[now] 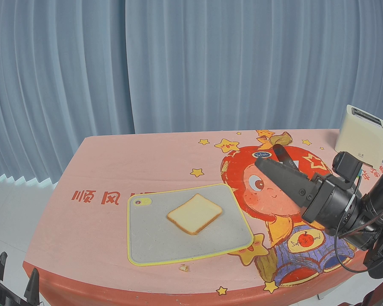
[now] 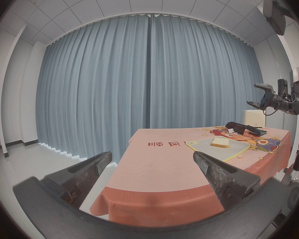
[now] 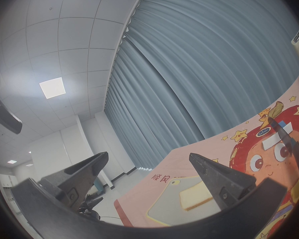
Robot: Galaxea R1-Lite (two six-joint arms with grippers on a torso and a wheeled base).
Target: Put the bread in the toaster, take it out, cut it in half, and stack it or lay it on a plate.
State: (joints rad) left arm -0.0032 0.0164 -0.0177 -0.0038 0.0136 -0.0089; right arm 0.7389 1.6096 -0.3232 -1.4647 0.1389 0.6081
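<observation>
Matte black right gripper (image 1: 269,155), long tapered fingers (image 1: 285,177), cylindrical black wrist (image 1: 332,200), looping black cable (image 1: 339,251), possibly small screws at finger bases

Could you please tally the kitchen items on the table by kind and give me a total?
bread slice: 1
cutting board: 1
toaster: 1
knife: 1
Total: 4

Matt plastic cutting board (image 1: 157,239), cloth table cover (image 1: 115,166), smooth toaster (image 1: 364,139)
</observation>
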